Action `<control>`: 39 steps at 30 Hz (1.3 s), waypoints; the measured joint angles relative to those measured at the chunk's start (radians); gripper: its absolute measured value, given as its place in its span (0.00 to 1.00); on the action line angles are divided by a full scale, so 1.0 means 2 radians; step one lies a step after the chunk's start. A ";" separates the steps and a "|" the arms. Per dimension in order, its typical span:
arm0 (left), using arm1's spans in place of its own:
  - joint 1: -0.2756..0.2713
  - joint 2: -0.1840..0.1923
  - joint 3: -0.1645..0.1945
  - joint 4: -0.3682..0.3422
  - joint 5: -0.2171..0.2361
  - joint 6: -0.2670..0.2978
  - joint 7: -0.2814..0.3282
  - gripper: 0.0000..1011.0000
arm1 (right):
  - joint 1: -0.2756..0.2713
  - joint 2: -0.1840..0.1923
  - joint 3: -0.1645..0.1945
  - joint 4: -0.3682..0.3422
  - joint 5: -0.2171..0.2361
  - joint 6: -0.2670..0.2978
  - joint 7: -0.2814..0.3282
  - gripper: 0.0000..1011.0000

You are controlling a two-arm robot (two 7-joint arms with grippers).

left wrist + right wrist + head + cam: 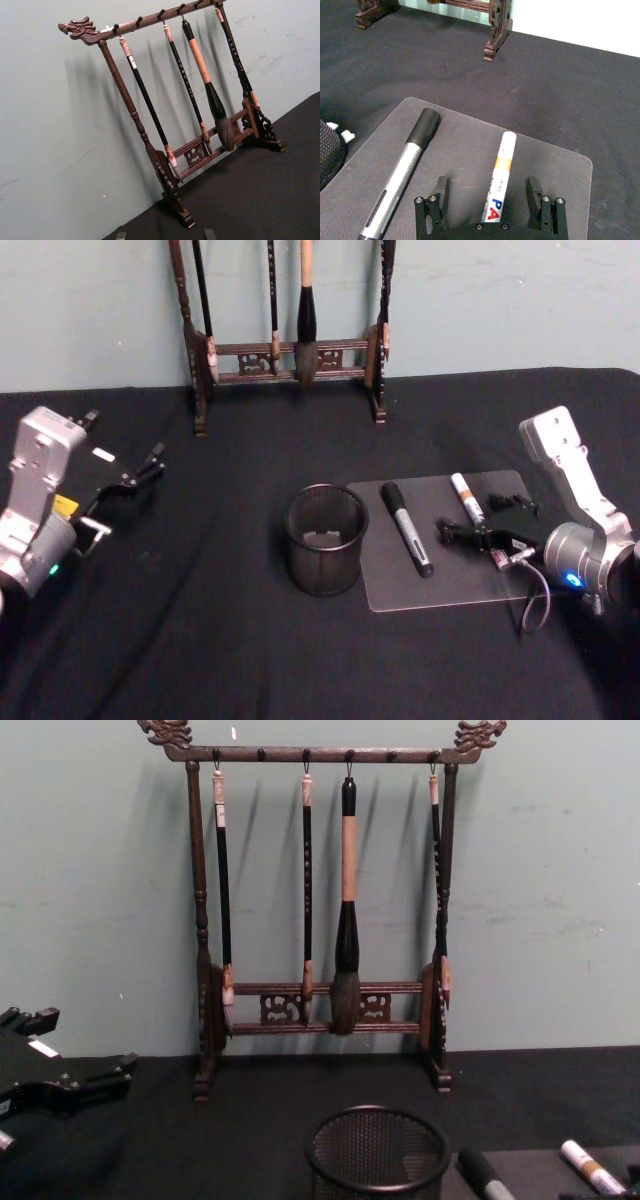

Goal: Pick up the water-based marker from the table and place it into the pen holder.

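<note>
At lower right of the head view, the right gripper sits over the grey mat. Its jaws are open and set either side of the white, orange-banded pen, which I take to be the water-based marker. In the right wrist view the marker runs up the middle of the frame between the two fingers, with a clear gap on both sides, so there is no grip yet. I cannot tell how high the jaws are above the mat. A second pen, the black-and-silver marker, lies on the same mat just left of the target, between it and the pen holder. The holder stands upright at centre frame, just off the mat's left edge, and no marker stands in it. The left gripper hangs at the left edge, well away from the work. Its jaws are apart and it faces the brush rack at top centre. Progress: the approach and alignment look done. The grasp, lift, carry to the left and drop into the holder are all not yet done.
</note>
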 joint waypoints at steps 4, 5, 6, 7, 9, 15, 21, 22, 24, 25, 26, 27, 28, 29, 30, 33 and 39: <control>0.000 0.000 0.000 0.000 0.000 0.000 0.000 0.99 | 0.000 0.000 0.000 0.000 0.000 0.000 0.000 0.99; 0.000 0.000 0.000 0.000 0.000 0.000 0.000 0.99 | 0.000 0.000 0.000 0.000 0.000 0.000 0.000 0.99; 0.000 0.000 0.000 0.000 0.000 0.000 0.000 0.99 | 0.000 0.000 0.000 0.000 0.000 0.000 0.000 0.98; 0.000 0.000 0.000 0.000 0.000 0.000 0.000 0.99 | 0.000 0.000 0.000 0.000 0.000 0.000 0.000 0.97; 0.000 0.000 0.000 0.000 0.000 0.000 0.000 0.99 | 0.000 0.000 0.000 0.000 0.001 0.000 0.000 0.92; 0.000 0.000 0.000 0.000 0.000 0.000 0.000 0.99 | 0.000 0.000 0.000 0.000 0.001 0.000 0.000 0.76; 0.000 0.000 0.000 0.000 0.000 0.000 0.000 0.99 | 0.001 0.001 0.000 0.000 0.002 -0.001 0.000 0.59; 0.000 0.000 0.000 0.000 0.000 0.000 0.000 0.99 | 0.001 0.000 0.000 0.000 0.002 -0.001 0.000 0.57; 0.000 0.000 0.000 0.000 0.000 0.000 0.000 0.99 | 0.001 0.000 0.000 0.000 0.002 -0.001 0.000 0.48; 0.000 0.000 0.000 0.000 0.000 0.000 0.000 0.99 | 0.001 0.001 0.000 0.000 0.002 -0.001 0.000 0.47; 0.000 0.000 0.000 0.000 0.000 0.000 0.000 0.99 | 0.001 0.001 0.000 0.000 0.002 -0.001 0.000 0.41; 0.000 0.000 0.000 0.000 0.000 0.000 0.000 0.99 | 0.001 0.000 0.000 0.000 0.002 -0.001 0.000 0.41; 0.000 0.000 0.000 0.000 0.000 0.000 0.000 0.99 | 0.001 0.000 0.000 0.000 0.002 -0.001 0.000 0.38; 0.000 0.000 0.000 0.000 0.000 0.000 0.000 0.99 | 0.001 0.001 0.000 0.000 0.002 -0.001 0.000 0.34; 0.000 0.000 0.000 0.000 0.000 0.000 0.000 0.99 | 0.001 0.001 0.000 0.000 0.002 -0.001 0.000 0.30; 0.000 0.000 0.000 0.000 0.000 0.000 0.000 0.99 | 0.001 0.001 0.000 0.000 0.002 -0.001 0.000 0.19; 0.000 0.000 0.000 0.000 0.000 0.000 0.000 0.99 | 0.001 0.000 0.000 0.000 0.002 -0.001 0.000 0.17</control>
